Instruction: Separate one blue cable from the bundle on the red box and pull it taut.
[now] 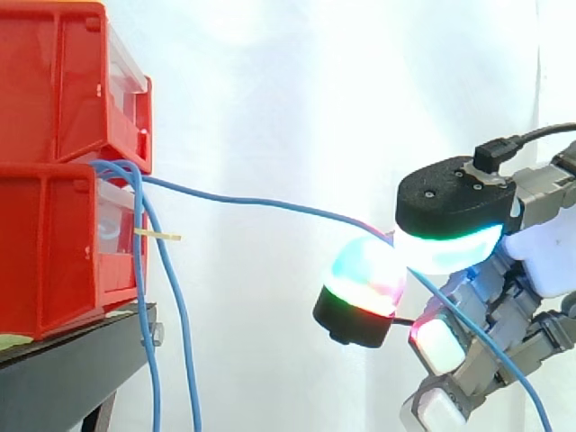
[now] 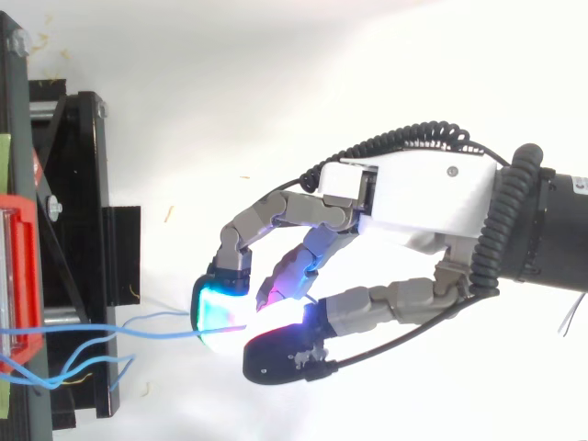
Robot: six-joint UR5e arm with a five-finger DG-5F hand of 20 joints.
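Hand (image 2: 418, 197) out right of the red bins (image 1: 54, 225), glowing pads (image 1: 364, 270) pinching one blue cable (image 1: 270, 205), stretched almost straight from the bins, other cables (image 1: 138, 270) hanging down.

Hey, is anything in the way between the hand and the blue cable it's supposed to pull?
Nothing visible. The hand pinches the blue cable between its pads, and the stretch back to the red bin hangs free in open air.

Robotics test lab, white curtain (image 1: 270, 90) hung as a plain backdrop, red bins (image 1: 54, 99) stacked on a black stand (image 1: 72, 360), a mechanical hand (image 2: 423, 193) with glowing fingertips (image 1: 364, 270) held out beside them.
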